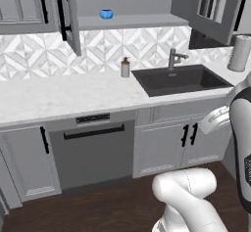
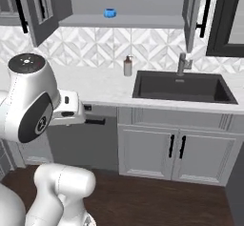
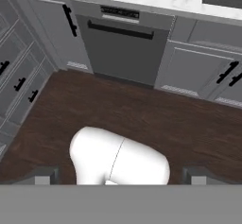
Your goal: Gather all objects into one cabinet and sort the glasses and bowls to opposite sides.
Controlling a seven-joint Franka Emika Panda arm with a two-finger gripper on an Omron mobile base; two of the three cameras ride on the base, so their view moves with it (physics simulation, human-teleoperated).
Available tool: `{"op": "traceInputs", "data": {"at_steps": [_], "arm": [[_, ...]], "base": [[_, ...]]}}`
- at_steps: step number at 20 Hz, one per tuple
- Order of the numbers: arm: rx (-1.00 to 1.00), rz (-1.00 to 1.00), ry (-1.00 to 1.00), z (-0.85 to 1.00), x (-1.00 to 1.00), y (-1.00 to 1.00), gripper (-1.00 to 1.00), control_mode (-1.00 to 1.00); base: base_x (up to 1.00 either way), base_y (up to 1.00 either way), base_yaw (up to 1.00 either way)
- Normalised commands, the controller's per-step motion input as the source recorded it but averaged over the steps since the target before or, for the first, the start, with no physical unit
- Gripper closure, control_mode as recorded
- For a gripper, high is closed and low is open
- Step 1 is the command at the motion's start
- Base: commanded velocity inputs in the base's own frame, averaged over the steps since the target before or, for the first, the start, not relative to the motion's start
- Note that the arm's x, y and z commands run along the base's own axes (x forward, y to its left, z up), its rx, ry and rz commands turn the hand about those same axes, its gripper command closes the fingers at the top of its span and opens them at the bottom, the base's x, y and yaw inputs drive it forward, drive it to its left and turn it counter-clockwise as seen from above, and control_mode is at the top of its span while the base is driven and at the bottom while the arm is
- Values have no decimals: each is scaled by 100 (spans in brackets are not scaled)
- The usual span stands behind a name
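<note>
Place: a rendered home kitchen.
Surface: white marble-look surface [image 1: 63, 96] over grey base cabinets [image 2: 174, 148].
Water: dark sink [image 1: 179, 79] with a metal faucet [image 1: 174, 58], soap dispenser [image 1: 125, 67] beside it.
Appliance: built-in dishwasher [image 3: 124, 48].
Walls: patterned tile backsplash [image 2: 105, 48], open wall cabinet [image 1: 127, 21].
Floor: dark wood floor [image 3: 142, 119].

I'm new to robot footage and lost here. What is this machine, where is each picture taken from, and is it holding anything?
It is a white robot arm on a driving base, in a rendered kitchen. Two cameras ride on the base behind the arm, left and right; both look at the counter, the sink and a soap dispenser. Above, an open wall cabinet has a small blue bowl on its shelf. The third camera sits on the hand, which points down at the wooden floor and a dishwasher. The gripper has its fingertips far apart, with nothing between them.
</note>
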Motion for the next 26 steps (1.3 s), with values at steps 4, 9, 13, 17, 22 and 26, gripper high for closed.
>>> {"op": "traceInputs", "data": {"at_steps": [4,9,13,17,22,26], "arm": [[0,0,0,0,0,0,-100,100],[0,0,0,0,0,0,-100,100],[0,0,0,0,0,0,-100,100],[0,0,0,0,0,0,-100,100],[0,0,0,0,0,0,-100,100],[0,0,0,0,0,0,-100,100]], "base": [[100,2,-15],[100,-16,4],[100,-63,8],[100,-69,6],[77,63,-6],[71,85,-2]]}}
